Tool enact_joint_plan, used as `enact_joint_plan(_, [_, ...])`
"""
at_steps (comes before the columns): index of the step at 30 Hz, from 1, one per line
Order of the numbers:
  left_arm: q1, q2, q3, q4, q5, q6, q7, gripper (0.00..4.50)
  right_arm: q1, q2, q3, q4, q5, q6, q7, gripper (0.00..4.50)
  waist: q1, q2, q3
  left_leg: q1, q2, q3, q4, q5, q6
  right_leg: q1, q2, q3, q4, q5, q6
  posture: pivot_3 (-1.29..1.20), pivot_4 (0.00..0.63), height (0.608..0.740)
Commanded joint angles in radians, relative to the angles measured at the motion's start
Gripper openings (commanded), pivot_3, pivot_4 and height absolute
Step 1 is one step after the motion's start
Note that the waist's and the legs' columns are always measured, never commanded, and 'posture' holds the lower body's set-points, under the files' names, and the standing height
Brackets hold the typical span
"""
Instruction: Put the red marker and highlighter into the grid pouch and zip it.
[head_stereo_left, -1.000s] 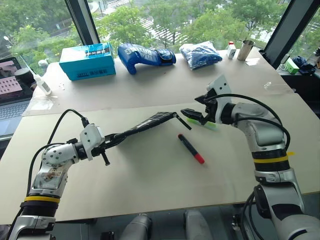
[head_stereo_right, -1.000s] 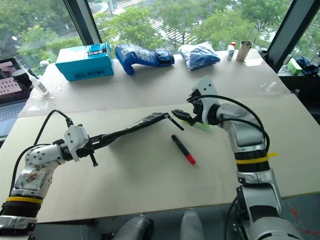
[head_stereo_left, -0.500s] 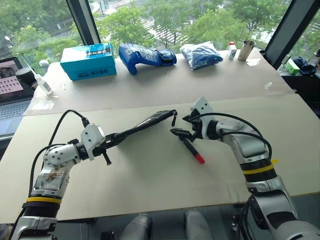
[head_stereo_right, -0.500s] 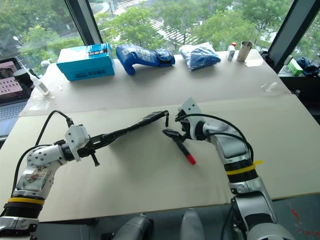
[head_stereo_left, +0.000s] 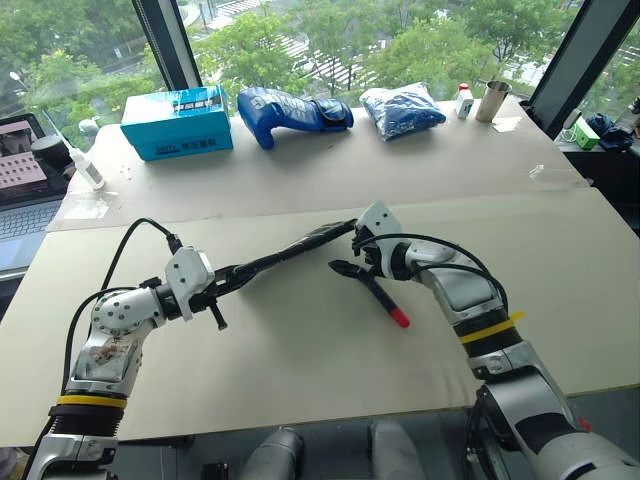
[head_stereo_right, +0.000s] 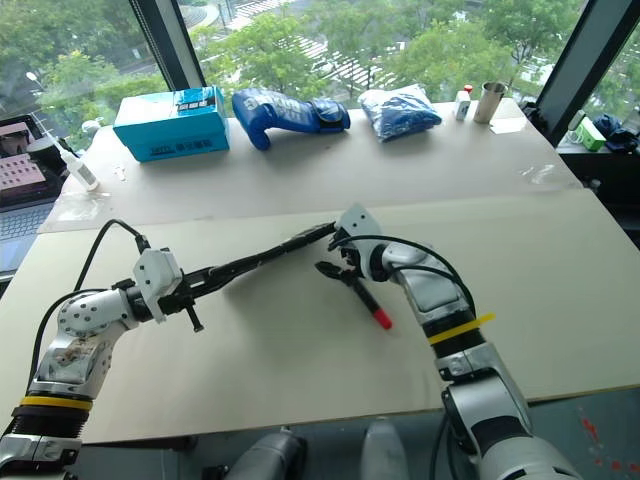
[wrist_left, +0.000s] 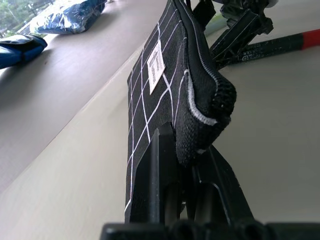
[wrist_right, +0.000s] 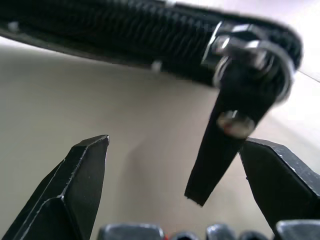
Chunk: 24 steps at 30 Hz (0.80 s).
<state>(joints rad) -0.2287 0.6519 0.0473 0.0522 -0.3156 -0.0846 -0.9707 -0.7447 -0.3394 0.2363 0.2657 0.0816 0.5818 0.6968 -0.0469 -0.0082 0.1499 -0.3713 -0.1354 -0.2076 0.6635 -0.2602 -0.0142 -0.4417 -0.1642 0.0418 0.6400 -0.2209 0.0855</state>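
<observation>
Right wrist view: zipper pull (wrist_right: 220, 150) between spread right gripper (wrist_right: 185, 165) fingers.

You see silver-grey arms with white wrist blocks, black looping cables, black jaws and a yellow band on each forearm.

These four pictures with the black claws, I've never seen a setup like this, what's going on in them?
It is a humanoid robot with two arms. Two pictures come from cameras in its head, two from cameras on its wrists. The left gripper is shut on one end of the grid pouch, a black pencil case held above the table. The right gripper is open, its fingers either side of the zipper pull. The red marker lies on the table. A teal box sits further back.
</observation>
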Motion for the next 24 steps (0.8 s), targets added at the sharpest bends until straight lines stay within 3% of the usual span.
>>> enact_joint_plan(1, [0.008, 0.001, 0.024, -0.038, -0.007, 0.002, 0.011, 0.00, -0.034, -0.013, -0.032, -0.003, -0.002, -0.032, 0.000, 4.46, -0.001, 0.000, 0.000, 0.000, 0.000, 0.000, 0.000, 0.000, 0.000, 0.000, 0.000, 0.000, 0.000, 0.000, 0.000, 0.00, 0.150, 0.740])
enact_joint_plan(2, [0.011, 0.002, 0.024, -0.039, -0.006, 0.001, 0.012, 0.00, -0.035, -0.018, -0.036, -0.003, -0.002, -0.033, 0.003, 4.46, 0.000, 0.000, 0.000, 0.000, 0.000, 0.000, 0.000, 0.000, 0.000, 0.000, 0.000, 0.000, 0.000, 0.000, 0.000, 0.00, 0.150, 0.740])
enact_joint_plan(6, [0.015, 0.004, 0.024, -0.037, -0.001, -0.001, 0.013, 0.00, -0.030, -0.033, -0.040, -0.022, 0.003, -0.036, 0.016, 3.45, 0.000, 0.000, 0.000, 0.000, 0.000, 0.000, 0.000, 0.000, 0.000, 0.000, 0.000, 0.000, 0.000, 0.000, 0.000, 0.00, 0.150, 0.740])
enact_joint_plan(16, [0.009, 0.003, 0.018, -0.011, 0.020, -0.018, 0.018, 0.00, -0.002, -0.047, -0.058, -0.127, 0.053, -0.013, 0.081, 0.07, 0.000, 0.000, 0.000, 0.000, 0.000, 0.000, 0.000, 0.000, 0.000, 0.000, 0.000, 0.000, 0.000, 0.000, 0.000, 0.00, 0.150, 0.740])
enact_joint_plan(24, [-0.009, -0.007, 0.014, 0.004, 0.026, -0.019, 0.018, 0.00, 0.021, -0.064, -0.023, -0.183, 0.044, 0.014, 0.123, 0.02, 0.001, 0.000, 0.000, 0.000, 0.000, 0.000, 0.000, 0.000, 0.000, 0.000, 0.000, 0.000, 0.000, 0.000, 0.000, 0.00, 0.150, 0.740])
